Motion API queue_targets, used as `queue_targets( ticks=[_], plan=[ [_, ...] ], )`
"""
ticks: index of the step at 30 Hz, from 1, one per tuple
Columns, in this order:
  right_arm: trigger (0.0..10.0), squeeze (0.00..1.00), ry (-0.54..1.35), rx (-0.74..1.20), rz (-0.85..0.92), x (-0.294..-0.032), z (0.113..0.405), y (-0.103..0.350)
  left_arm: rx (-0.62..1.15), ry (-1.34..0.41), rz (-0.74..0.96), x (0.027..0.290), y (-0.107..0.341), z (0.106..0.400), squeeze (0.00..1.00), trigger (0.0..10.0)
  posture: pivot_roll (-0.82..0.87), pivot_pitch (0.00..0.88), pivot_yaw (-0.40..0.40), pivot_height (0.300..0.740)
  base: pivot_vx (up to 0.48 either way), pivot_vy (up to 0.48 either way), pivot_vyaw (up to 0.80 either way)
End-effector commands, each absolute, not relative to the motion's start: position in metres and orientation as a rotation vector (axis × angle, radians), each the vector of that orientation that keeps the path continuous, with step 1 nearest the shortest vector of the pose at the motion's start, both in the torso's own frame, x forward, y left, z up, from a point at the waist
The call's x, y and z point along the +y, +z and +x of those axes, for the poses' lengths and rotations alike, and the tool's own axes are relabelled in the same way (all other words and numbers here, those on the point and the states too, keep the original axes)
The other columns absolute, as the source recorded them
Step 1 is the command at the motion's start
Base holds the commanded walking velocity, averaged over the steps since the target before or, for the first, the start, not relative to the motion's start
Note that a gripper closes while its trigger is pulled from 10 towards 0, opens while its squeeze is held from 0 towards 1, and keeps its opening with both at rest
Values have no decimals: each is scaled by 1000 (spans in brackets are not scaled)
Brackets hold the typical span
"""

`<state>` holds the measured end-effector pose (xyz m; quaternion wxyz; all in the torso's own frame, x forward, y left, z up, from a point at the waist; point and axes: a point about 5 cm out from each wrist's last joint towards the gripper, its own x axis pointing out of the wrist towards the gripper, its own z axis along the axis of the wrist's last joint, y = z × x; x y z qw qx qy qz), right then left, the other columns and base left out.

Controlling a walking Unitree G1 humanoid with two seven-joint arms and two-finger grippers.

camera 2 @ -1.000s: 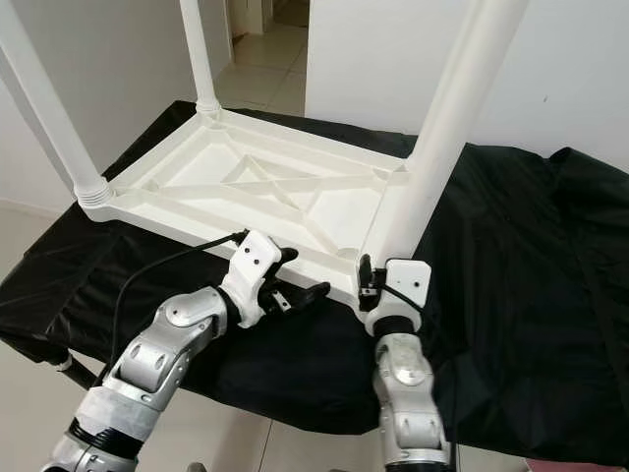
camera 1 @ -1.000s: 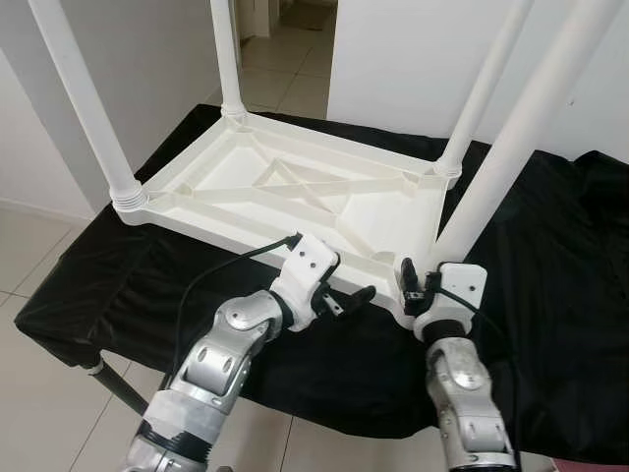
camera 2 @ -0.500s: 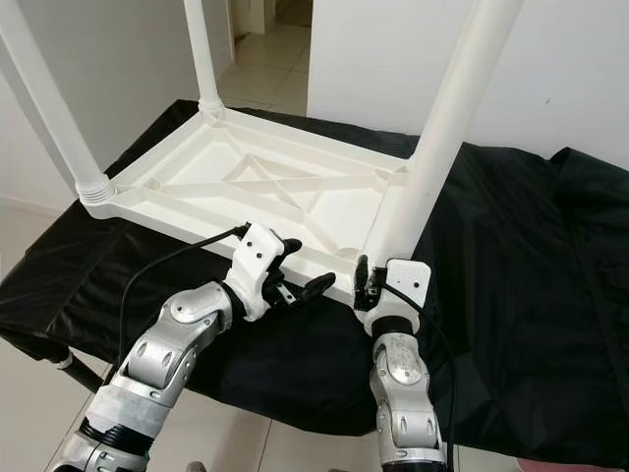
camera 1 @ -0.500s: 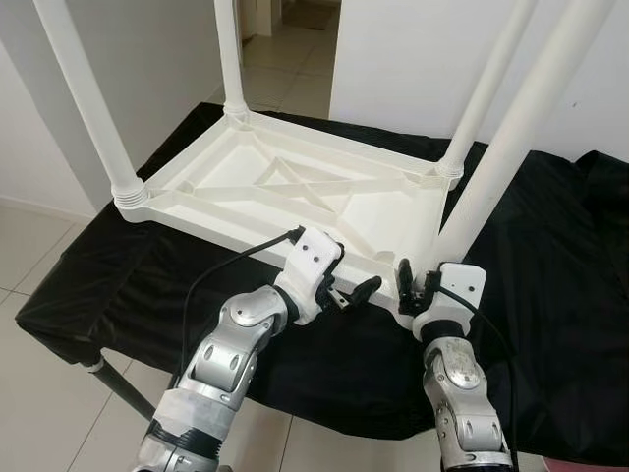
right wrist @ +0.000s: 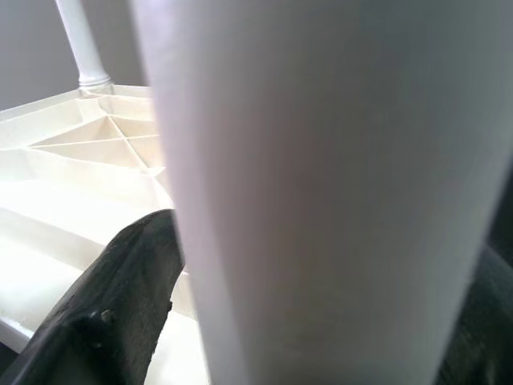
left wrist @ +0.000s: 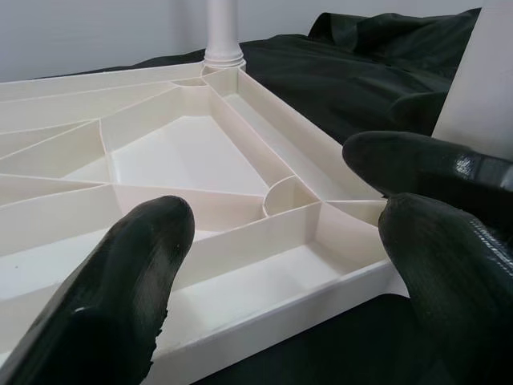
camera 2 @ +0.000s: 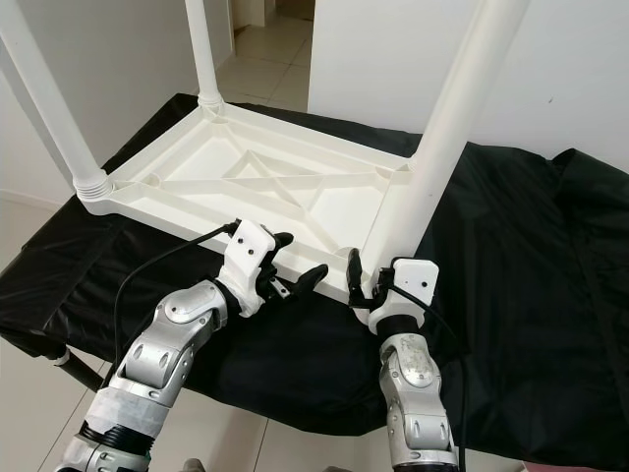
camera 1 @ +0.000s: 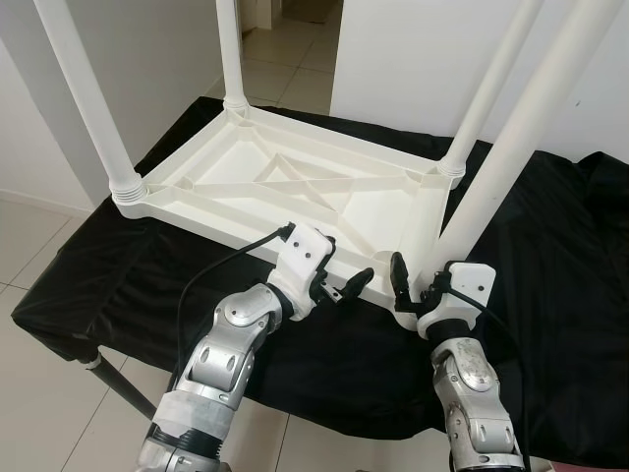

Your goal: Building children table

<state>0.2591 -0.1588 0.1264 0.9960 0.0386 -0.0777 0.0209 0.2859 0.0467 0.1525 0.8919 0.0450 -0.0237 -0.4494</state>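
So the white kids' table (camera 1: 295, 187) is lying upside down on a tabletop covered with a black cloth (camera 1: 550, 295), all four legs sticking straight up. The near right leg (camera 1: 511, 147) is the one getting the attention. The right gripper (camera 2: 366, 280) sits right at the base of that leg, jaws spread apart with the leg between them; from the wrist camera the leg looks close against the fingers (right wrist: 120, 297), but I can't tell if they're actually squeezing it. The left gripper (camera 1: 344, 285) is at the table's near rim, just beside that same corner, jaws apart too, one finger over the rim and one outside it. Tiled floor (camera 1: 29, 236) shows beyond the cloth.
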Motion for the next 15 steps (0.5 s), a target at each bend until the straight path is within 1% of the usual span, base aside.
queue_targets(
  ticks=[1, 4, 7, 9, 11, 12, 13, 14, 15],
  plan=[
    [10000, 0, 70, -153, 88, -164, 259, 124, -38, -759, 100, 55, 146, 292, 0, 10000, -51, 0, -54, 740, 0, 0, 0],
    [10000, 0, 84, -157, 88, -165, 259, 124, -39, -761, 104, 55, 145, 292, 0, 10000, -51, 0, -54, 740, 0, 0, 0],
    [10000, 0, 174, -167, 72, -176, 262, 127, -49, -787, 154, 60, 145, 291, 0, 10000, -44, 0, -21, 740, 0, 0, 0],
    [10000, 0, 174, -167, 72, -176, 262, 127, -49, -787, 154, 60, 145, 291, 0, 10000, -44, 0, -21, 740, 0, 0, 0],
    [10000, 0, 249, -168, 71, -179, 262, 126, -45, -817, 154, 61, 145, 289, 0, 10000, -41, 0, 3, 740, 0, 0, 0],
    [10000, 0, 249, -168, 71, -179, 262, 126, -45, -817, 154, 61, 145, 289, 0, 10000, -41, 0, 3, 740, 0, 0, 0],
    [10000, 0, 303, -168, 71, -177, 261, 126, -51, -837, 147, 61, 146, 287, 0, 10000, -45, 0, 25, 740, 0, 0, 0],
    [10000, 0, 303, -168, 71, -177, 261, 126, -51, -837, 147, 61, 146, 287, 0, 10000, -45, 0, 25, 740, 0, 0, 0],
    [10000, 0, 348, -165, 72, -175, 260, 125, -50, -854, 135, 61, 146, 286, 0, 10000, -45, 0, 25, 740, 0, 0, 0]
  ],
)
